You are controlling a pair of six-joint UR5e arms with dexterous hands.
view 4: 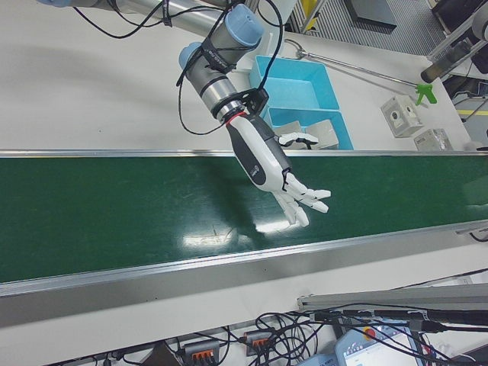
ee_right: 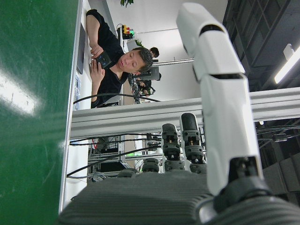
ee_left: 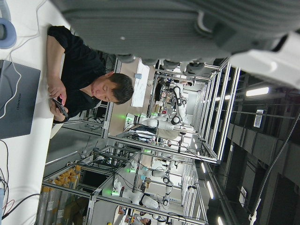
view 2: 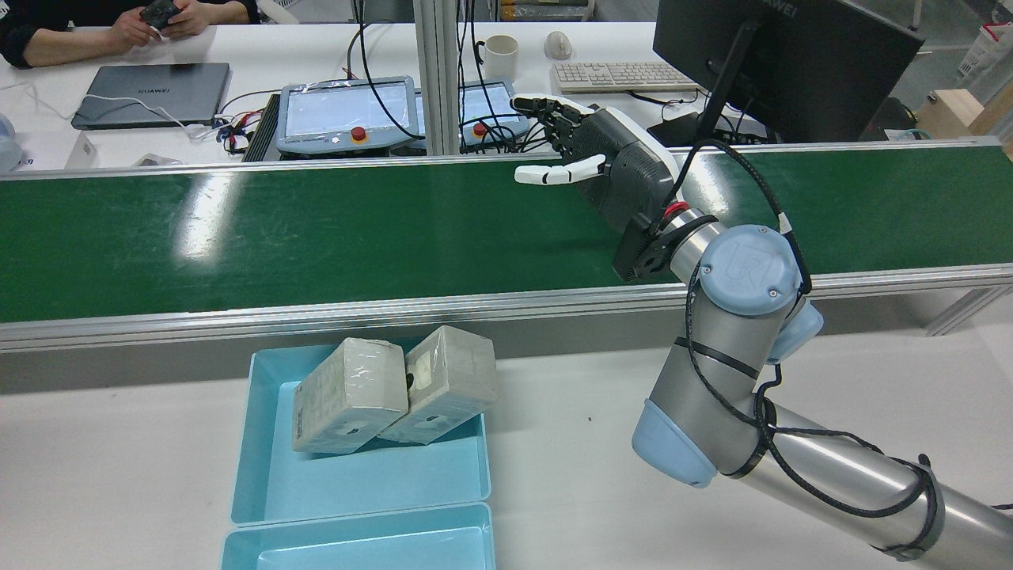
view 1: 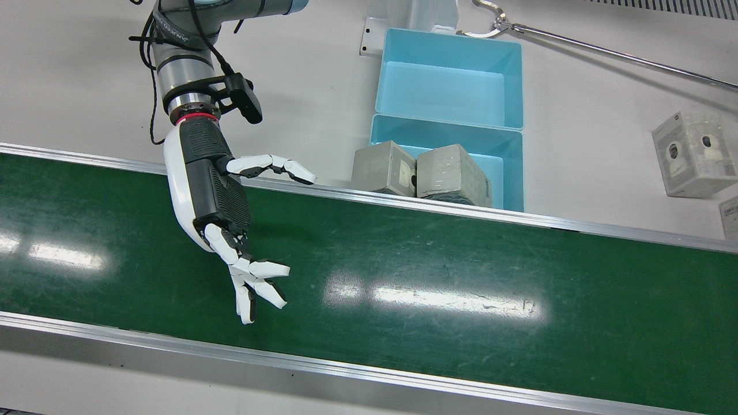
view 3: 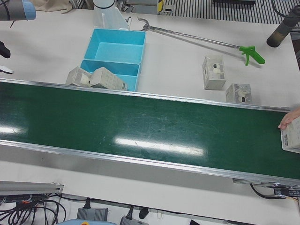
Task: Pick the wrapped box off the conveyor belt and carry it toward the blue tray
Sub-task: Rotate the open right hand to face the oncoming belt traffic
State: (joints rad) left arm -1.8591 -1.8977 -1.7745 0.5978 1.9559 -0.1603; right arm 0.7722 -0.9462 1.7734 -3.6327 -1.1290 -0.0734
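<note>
Right hand [view 1: 216, 196]: held over the green conveyor belt [view 1: 438, 276], palm bare, fingers [view 1: 253, 288] spread wide and holding nothing; it sits above the stretch of belt on the robot's right half, its fingers nearer the far rail than the rail on the robot's side.
Right hand, other views: seen from behind [view 2: 613, 170] it reaches out across the belt with the thumb stuck out sideways; the right-front view [view 4: 278, 171] shows the same open spread.
Left hand: its own camera shows a grey edge of the palm [ee_left: 187, 28] and a man at a desk beyond; the hand is open.
Wrapped box on the belt [view 3: 291, 135]: at the belt's end on the robot's left side, partly cut off by the picture's edge, with a person's fingers [view 3: 285, 123] touching it; well apart from the right hand.
Blue tray [view 1: 507, 173]: on the white tabletop just beside the belt's rail on the robot's side, with a second blue tray [view 1: 450, 78] touching it toward the robot.
Boxes in the tray: two wrapped boxes [view 1: 385, 168] [view 1: 455, 174] lean side by side against the tray wall nearest the belt, tilted, touching each other.
Spare boxes: two more [view 3: 213, 72] [view 3: 239, 93] stand on the tabletop toward the robot's left edge, near the belt rail.
Grabber tool [view 3: 201, 40]: a long rod with a green handle lies on the tabletop behind the trays.
</note>
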